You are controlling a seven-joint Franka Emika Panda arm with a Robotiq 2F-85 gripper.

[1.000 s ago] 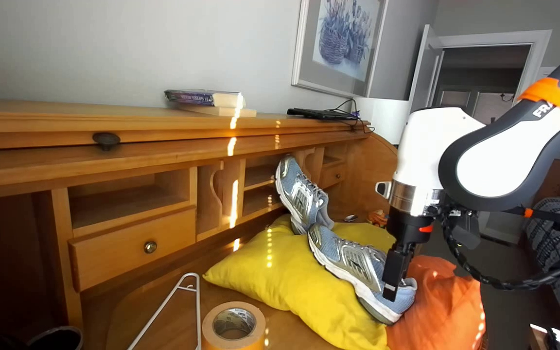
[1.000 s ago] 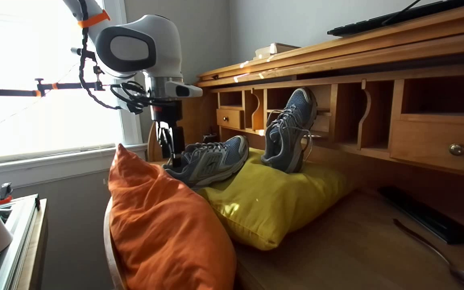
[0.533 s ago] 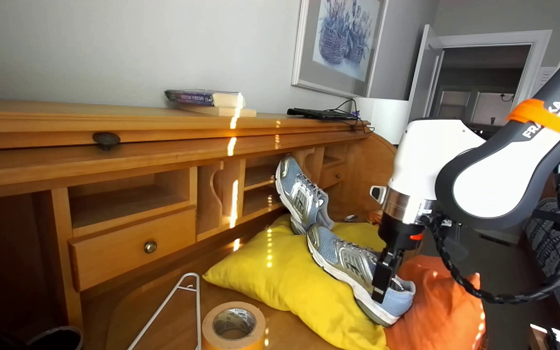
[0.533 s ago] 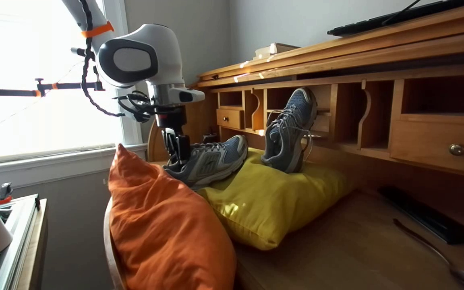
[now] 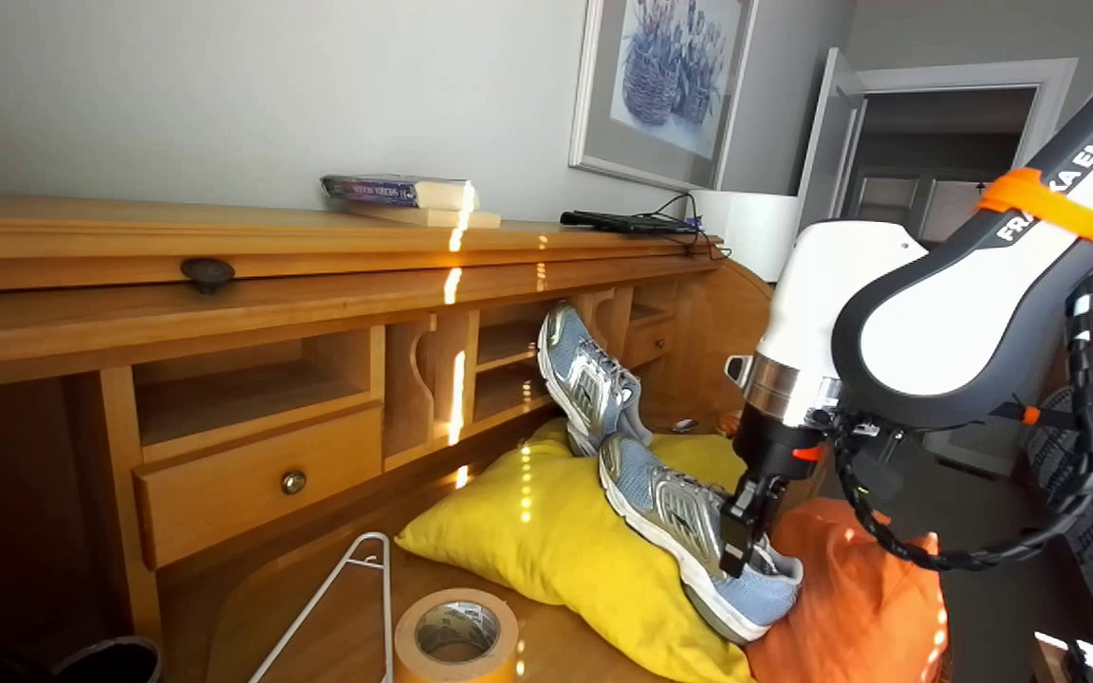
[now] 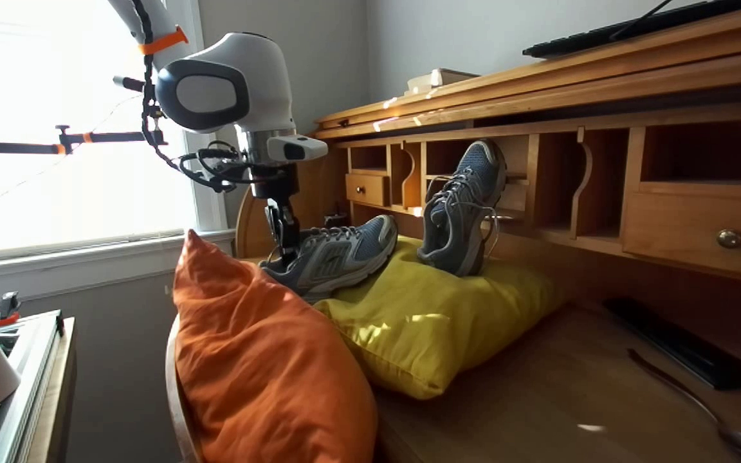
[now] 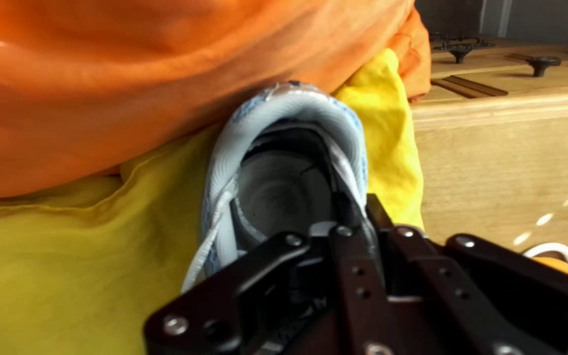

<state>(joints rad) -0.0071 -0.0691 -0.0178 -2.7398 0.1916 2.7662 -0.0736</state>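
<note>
**Rim of the lower shoe (image 5: pixel 679 522) gripped by the pincer (image 7: pixel 361 207)**

One side of the ankle opening is grasped by the pincer. The lower shoe is laid slanting, toe raised, on a yellow pillow (image 5: pixel 546 550), with its heel beside an orange pillow (image 6: pixel 274 360).

Only in the wrist view is the inside of this shoe revealed: one fingertip (image 7: pixel 347 214) is seen within the opening and the other outside, the shoe's side being caught between them. Dark knobs (image 7: pixel 543 63) past a pale wooden edge are also shown there. In an exterior view, a framed picture (image 5: pixel 665 90) is displayed, and a hanger (image 5: pixel 387 598) and a roll of tape (image 5: pixel 507 636) are seen near the yellow pillow. In an exterior view, a bright window (image 6: pixel 68 193) is seen behind the robot arm (image 6: pixel 210 93), and a spoon (image 6: pixel 740 440) and a long black object (image 6: pixel 678 344) are clearly shown on the worktop (image 6: pixel 525 399).

Two shoes are counted; the upper shoe (image 5: pixel 589 384) is tilted steeply, toe up, in front of the cubbyholes (image 6: pixel 533 186). Two pillows, two stacked books (image 5: pixel 399 194), one hanger, one roll of tape and one spoon are also counted.
</note>
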